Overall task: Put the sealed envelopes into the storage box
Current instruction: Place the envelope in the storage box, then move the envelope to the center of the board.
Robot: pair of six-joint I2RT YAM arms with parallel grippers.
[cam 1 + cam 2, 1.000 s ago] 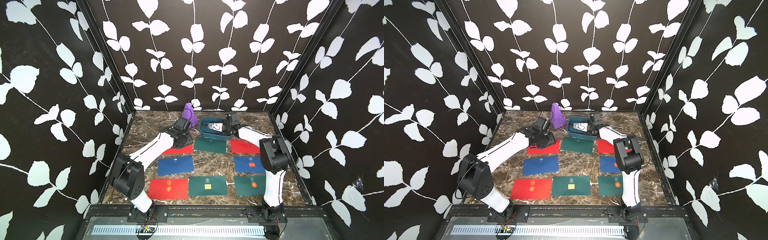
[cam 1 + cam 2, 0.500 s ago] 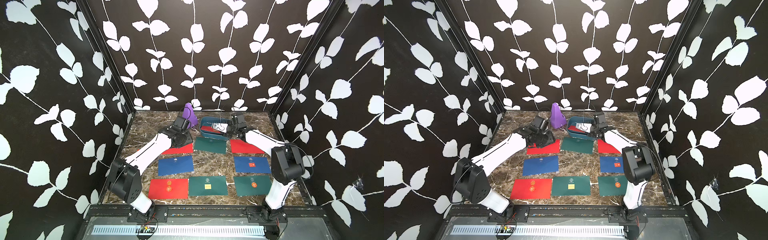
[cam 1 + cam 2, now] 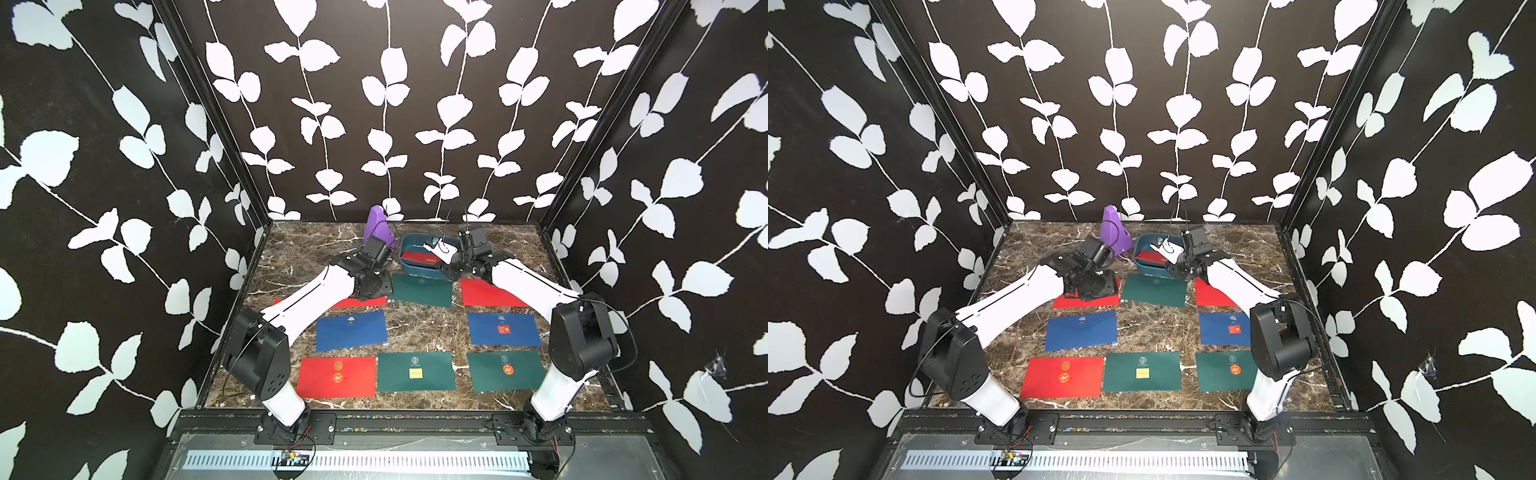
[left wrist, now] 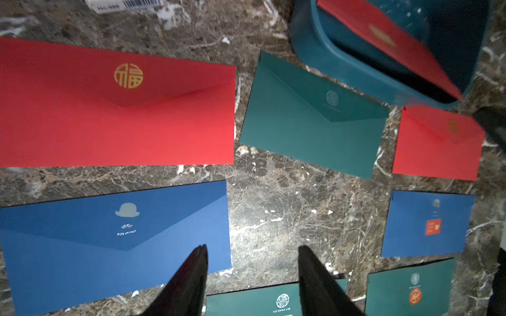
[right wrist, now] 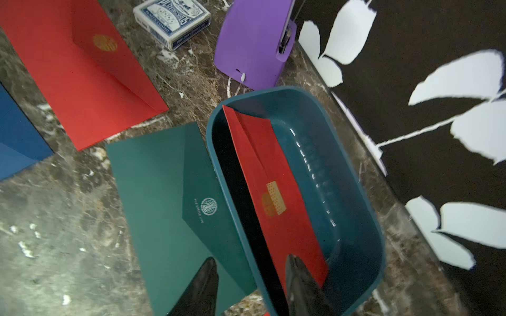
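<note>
Shallow teal plastic storage tub [image 5: 364, 219] was seen centre-right in the right wrist view and at back-centre of the tabletop in both top views. One red paper envelope with gold sticker [image 5: 273, 175] was found inside it, tilted, not flat on the tub floor.

Right gripper [image 5: 250, 262] was shown at the lower edge of that view, jaws spread, nothing seen pinched. One fingertip [image 5: 295, 270] overlapped the envelope's near corner; contact could not be told.

Left gripper [image 4: 252, 247] was shown at the bottom of the left wrist view, jaws spread and empty, over the dark veined marble tabletop [image 4: 287, 197], beside a navy blue envelope with hat emblem [image 4: 109, 240].

Flat on the marble in a top view:
- plain dark green envelope [image 3: 422, 289], just below the tub
- plain red envelope [image 3: 486, 293], right of it
- half-hidden red envelope [image 3: 357, 302], left of it, under the left arm
- navy blue envelope with red sticker [image 3: 503, 329], mid-right
- red envelope with two gold emblems [image 3: 336, 376], dark green envelope with square gold sticker [image 3: 415, 372] and dark green envelope with round orange seal [image 3: 505, 371], in the bottom row

Purple plastic wedge-shaped object [image 3: 376, 228] was seen just left of the tub. Blue-and-white card pack [image 5: 172, 22] was seen at the upper left of the right wrist view.
</note>
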